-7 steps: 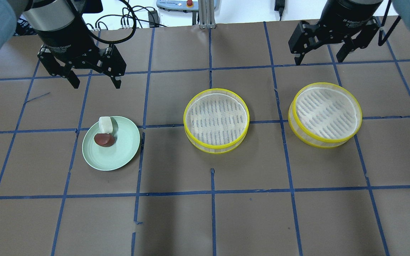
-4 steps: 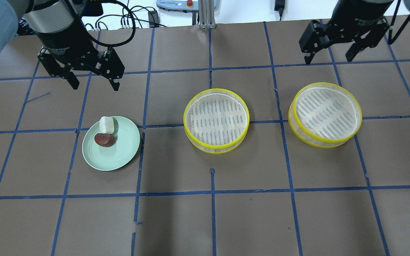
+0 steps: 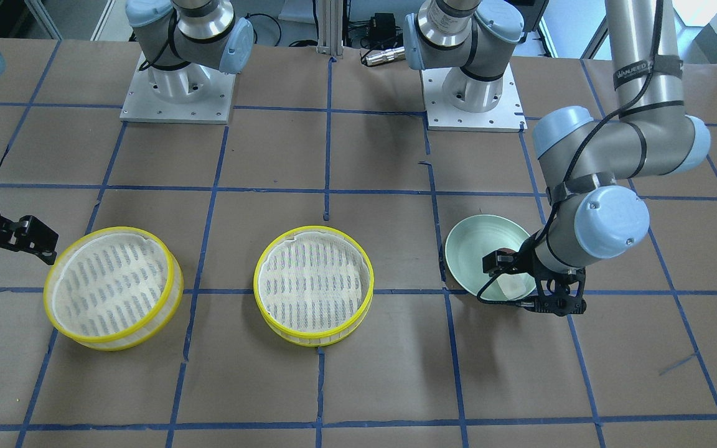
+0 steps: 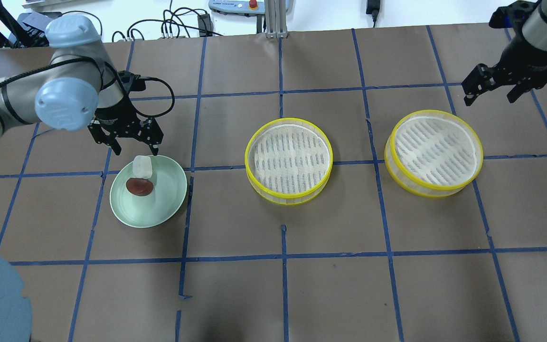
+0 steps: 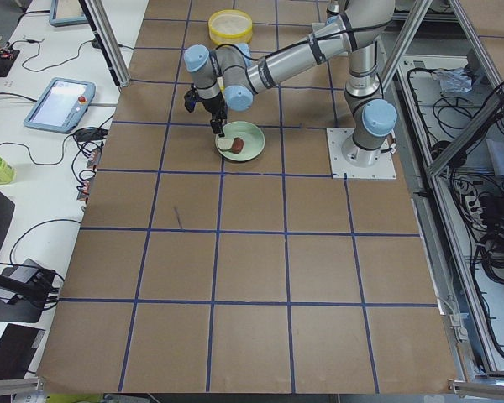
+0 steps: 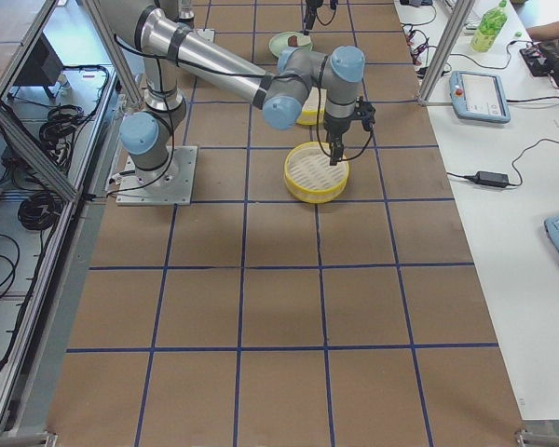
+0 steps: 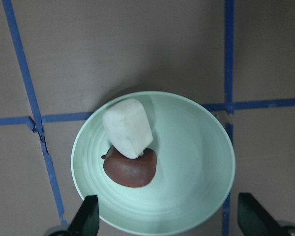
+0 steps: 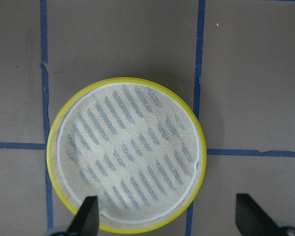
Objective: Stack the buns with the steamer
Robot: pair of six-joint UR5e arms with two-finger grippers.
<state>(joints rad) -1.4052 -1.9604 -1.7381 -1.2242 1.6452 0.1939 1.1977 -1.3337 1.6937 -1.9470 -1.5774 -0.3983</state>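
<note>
Buns together on the pale green plate (image 4: 171, 202), toward its far side: cream-white bun (image 4: 141, 166), oblong, tilted against and partly over the reddish-brown bun (image 4: 139, 186), rounded, just nearer. Plate at the left of the brown tabletop (image 4: 283, 299), lying over a blue tape line (image 4: 64, 174). To the right, well apart from the plate, a yellow-rimmed steamer tray (image 4: 288, 161) with pale mesh lining; farther right, a second steamer tray (image 4: 433, 153) of the same kind. Farther back, left end effector (image 4: 135, 150) poised over the plate's far rim, just above the cream-white bun, fingers spread wide, released, grasping nothing. Right end effector (image 4: 489, 100) beyond the second steamer tray's far rim, likewise released, fingers apart, clear of the tray.
</note>
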